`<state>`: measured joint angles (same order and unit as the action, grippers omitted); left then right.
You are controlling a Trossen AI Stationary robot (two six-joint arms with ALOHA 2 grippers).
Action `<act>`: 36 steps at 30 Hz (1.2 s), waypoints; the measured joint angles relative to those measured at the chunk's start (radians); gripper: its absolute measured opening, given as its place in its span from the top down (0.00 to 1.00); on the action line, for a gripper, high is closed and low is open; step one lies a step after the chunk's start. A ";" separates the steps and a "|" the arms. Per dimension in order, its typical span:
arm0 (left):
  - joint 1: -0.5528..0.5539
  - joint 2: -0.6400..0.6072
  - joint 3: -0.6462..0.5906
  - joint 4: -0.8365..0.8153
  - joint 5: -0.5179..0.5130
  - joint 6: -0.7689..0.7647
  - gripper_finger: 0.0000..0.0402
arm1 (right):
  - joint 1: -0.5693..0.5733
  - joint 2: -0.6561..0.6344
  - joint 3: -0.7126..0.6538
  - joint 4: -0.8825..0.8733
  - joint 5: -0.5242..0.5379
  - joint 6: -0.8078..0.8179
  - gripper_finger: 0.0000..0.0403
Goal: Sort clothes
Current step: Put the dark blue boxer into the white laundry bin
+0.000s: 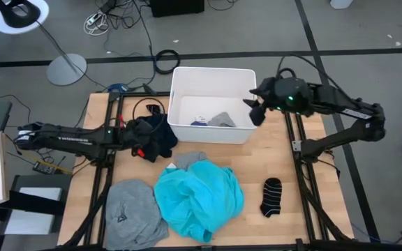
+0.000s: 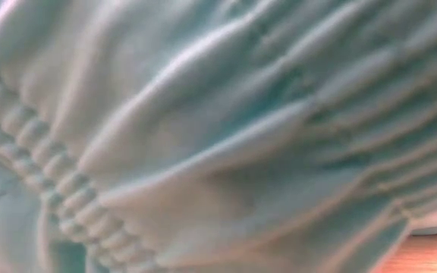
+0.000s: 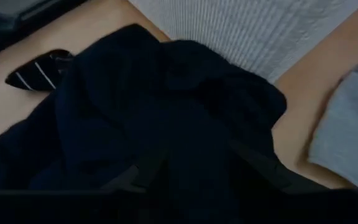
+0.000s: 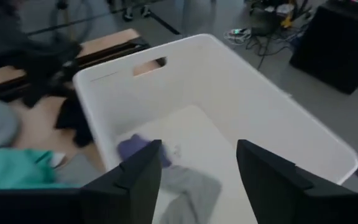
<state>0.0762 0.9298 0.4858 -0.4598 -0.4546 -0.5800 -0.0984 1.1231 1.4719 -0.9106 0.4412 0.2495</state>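
I am taking the white bin (image 1: 208, 104) as my reference for everything. My right gripper (image 4: 197, 177) is hovering over the bin's right-hand rim with its fingers spread apart and nothing between them; I judge it is sitting there because that is the drop point for small items. Inside the bin a grey sock (image 4: 188, 190) and a blue sock (image 4: 138, 148) are already lying on the floor, touching each other.

My left gripper (image 1: 142, 139) is working just off the bin's front-left corner, hovering above the dark navy garment (image 3: 160, 118), which is bunched against the bin's outer wall. The fingers are partly open. I am reading this as the lead-up to a grasp attempt on that garment, low and into the folds so it catches fabric.

In front of the bin, the turquoise garment (image 1: 199, 199) is heaped near the table's front edge, filling the low view entirely. The grey shirt (image 1: 132, 215) is lying beside it, farther to the bin's front-left. A black striped sock (image 1: 271, 196) is resting alone to the bin's front-right, well apart from the pile, so it looks like an easy pick for the right arm.
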 joint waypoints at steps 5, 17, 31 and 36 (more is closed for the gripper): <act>0.021 0.092 0.000 -0.002 0.008 0.006 0.62 | 0.091 -0.051 0.000 -0.157 0.001 0.144 0.49; 0.042 0.220 0.000 0.051 0.027 0.026 0.96 | 0.394 -0.077 -0.041 -0.347 0.236 0.454 0.53; 0.040 0.008 0.127 -0.192 0.010 0.056 1.00 | 0.710 -0.128 -0.539 -0.274 0.359 0.989 0.55; 0.040 -0.067 0.217 -0.328 -0.024 0.059 1.00 | 0.792 -0.128 -0.730 -0.022 0.382 1.038 0.56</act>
<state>0.1162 0.8628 0.7031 -0.7876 -0.4784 -0.5209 0.6936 0.9951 0.7424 -0.9322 0.8235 1.2875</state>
